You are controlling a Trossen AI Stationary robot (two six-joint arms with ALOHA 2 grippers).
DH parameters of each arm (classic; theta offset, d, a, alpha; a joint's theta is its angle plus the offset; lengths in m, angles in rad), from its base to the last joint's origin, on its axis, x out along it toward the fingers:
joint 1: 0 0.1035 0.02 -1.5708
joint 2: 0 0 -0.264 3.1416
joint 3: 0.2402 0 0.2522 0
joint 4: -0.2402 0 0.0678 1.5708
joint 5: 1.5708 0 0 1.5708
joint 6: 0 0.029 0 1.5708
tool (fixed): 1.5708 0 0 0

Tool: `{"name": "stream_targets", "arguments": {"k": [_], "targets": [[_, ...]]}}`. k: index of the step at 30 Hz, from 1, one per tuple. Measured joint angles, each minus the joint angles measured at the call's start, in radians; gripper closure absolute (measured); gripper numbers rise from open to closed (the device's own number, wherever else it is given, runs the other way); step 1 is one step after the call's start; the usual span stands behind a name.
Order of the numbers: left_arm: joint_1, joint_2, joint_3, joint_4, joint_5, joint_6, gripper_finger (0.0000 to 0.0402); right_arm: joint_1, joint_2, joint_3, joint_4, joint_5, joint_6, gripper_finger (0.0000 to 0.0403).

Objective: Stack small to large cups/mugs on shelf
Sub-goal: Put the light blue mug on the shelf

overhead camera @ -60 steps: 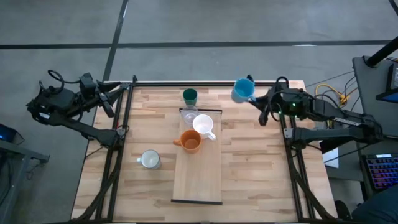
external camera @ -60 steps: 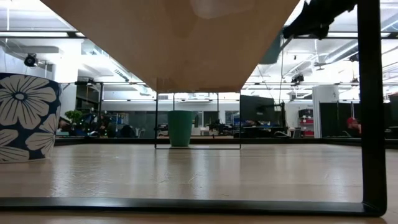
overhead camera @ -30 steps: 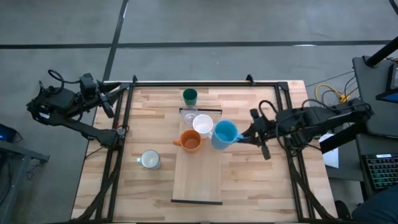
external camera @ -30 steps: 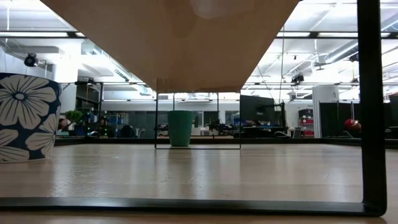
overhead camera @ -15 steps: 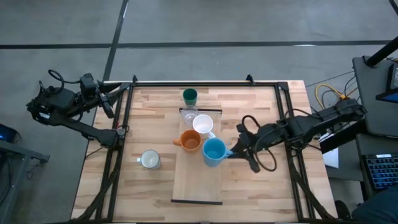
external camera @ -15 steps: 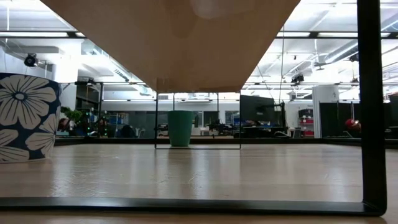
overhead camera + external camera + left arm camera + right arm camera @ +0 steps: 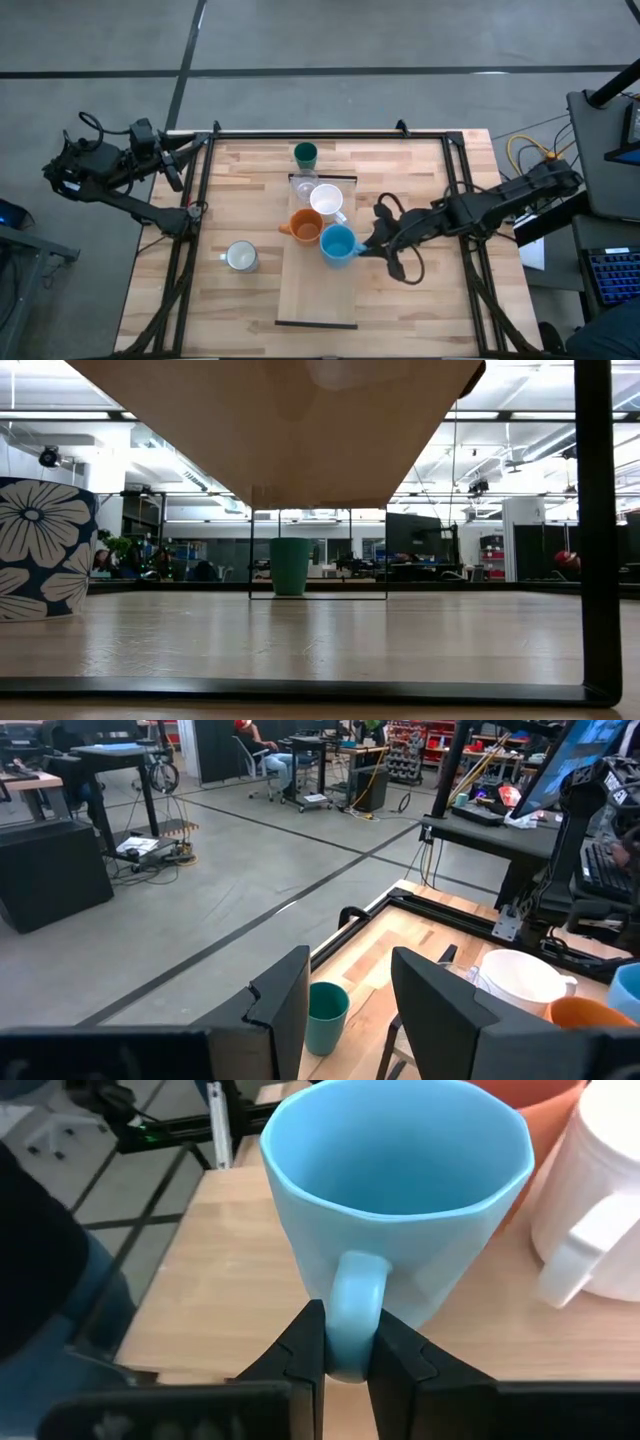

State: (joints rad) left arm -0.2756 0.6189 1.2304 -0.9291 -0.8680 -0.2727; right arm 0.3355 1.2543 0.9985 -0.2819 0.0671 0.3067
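Progress check, stacking cups/mugs small to large on the shelf (image 7: pixel 318 295).

On the shelf so far, running from its far end toward the near end: clear glass (image 7: pixel 303 187), then white mug (image 7: pixel 327 201), then orange mug (image 7: pixel 306 228) just beside the white one. Three placed, sitting close together in the far half of the board.

In hand: light blue mug (image 7: pixel 338 244). The right gripper (image 7: pixel 346 1348) is clenched on the mug's handle, one finger on each side of it; the mug is upright, over the shelf just beside the orange mug on the near side. From these views I cannot tell whether its base is already on the board or a little above it. Release not yet done.

Left to do, as judged from the layout: dark green cup (image 7: pixel 305 155) stands on the table beyond the shelf's far end, and the pale grey-white mug (image 7: pixel 240 257) with its flower pattern stands on the table to the left of the shelf, well apart from it. Both untouched on the table.

The left gripper (image 7: pixel 350 1010) is parked off the table's far left corner, fingers spread apart, holding nothing.

Estimate: roughly halfway, fourth of six being placed. The near half of the shelf is bare.
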Motion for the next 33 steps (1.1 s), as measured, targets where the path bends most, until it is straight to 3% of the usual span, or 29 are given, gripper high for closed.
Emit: {"name": "stream_targets", "arguments": {"k": [33], "targets": [[0.000, 0.000, 0.000, 0.000, 0.004, -0.004, 0.0272, 0.000, 0.014, -0.051, 0.008, 0.063, 0.012, 0.0363]]}}
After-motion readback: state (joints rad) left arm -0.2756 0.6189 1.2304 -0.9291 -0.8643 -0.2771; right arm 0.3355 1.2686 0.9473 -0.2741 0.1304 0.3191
